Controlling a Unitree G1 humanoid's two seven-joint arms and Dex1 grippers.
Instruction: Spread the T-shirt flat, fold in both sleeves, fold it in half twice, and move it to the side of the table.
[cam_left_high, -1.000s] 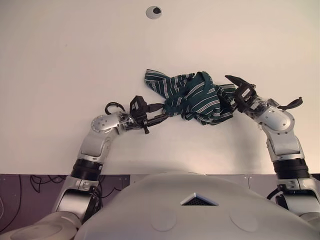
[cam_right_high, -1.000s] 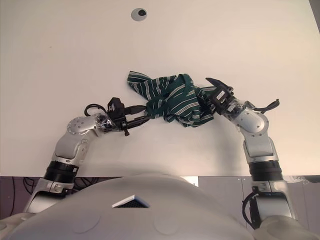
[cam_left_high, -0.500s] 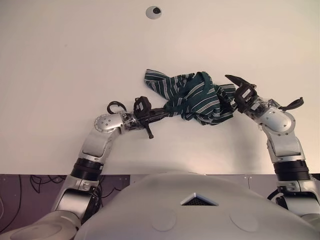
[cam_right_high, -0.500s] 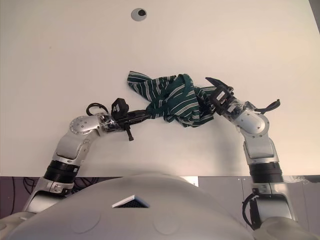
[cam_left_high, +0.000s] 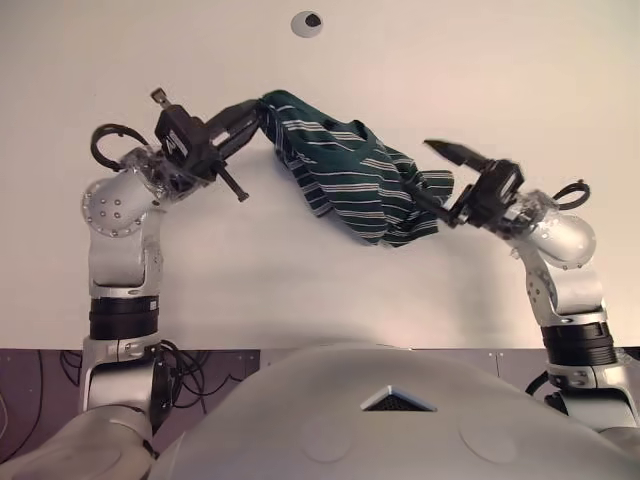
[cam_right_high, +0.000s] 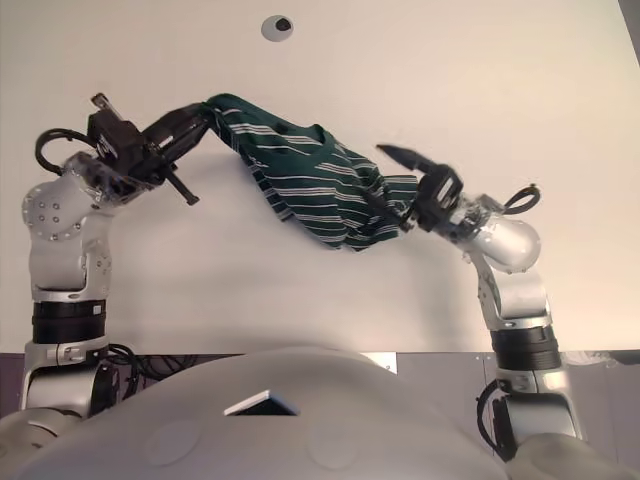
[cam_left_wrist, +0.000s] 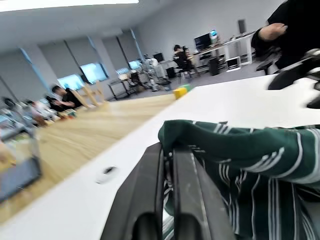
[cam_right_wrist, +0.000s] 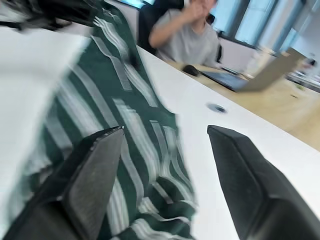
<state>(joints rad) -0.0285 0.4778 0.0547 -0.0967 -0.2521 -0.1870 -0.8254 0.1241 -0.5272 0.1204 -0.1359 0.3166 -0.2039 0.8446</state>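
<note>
Up goes the left arm! The left pincer (cam_left_high: 252, 112), pressed together on an edge of the T-shirt (cam_left_high: 345, 175), has swung from well short of the round port (cam_left_high: 308, 23) to a spot near it, just off to the port's left. The cloth follows. What was a knotted bundle a second ago now hangs in a long striped drape, running from near the port away toward the robot and to the port's right.

There the right pincer (cam_right_wrist: 165, 130) has edged in with its fingers still spread wide. The fabric lies between them, but nothing is pinched.

So the spreading has begun and is far from finished. The shirt is stretched out but bunched and twisted, not flat on the surface (cam_left_high: 500, 60). By my reckoning the right side needs a grip before it can be pulled open, and the sleeve folds are not yet started.
</note>
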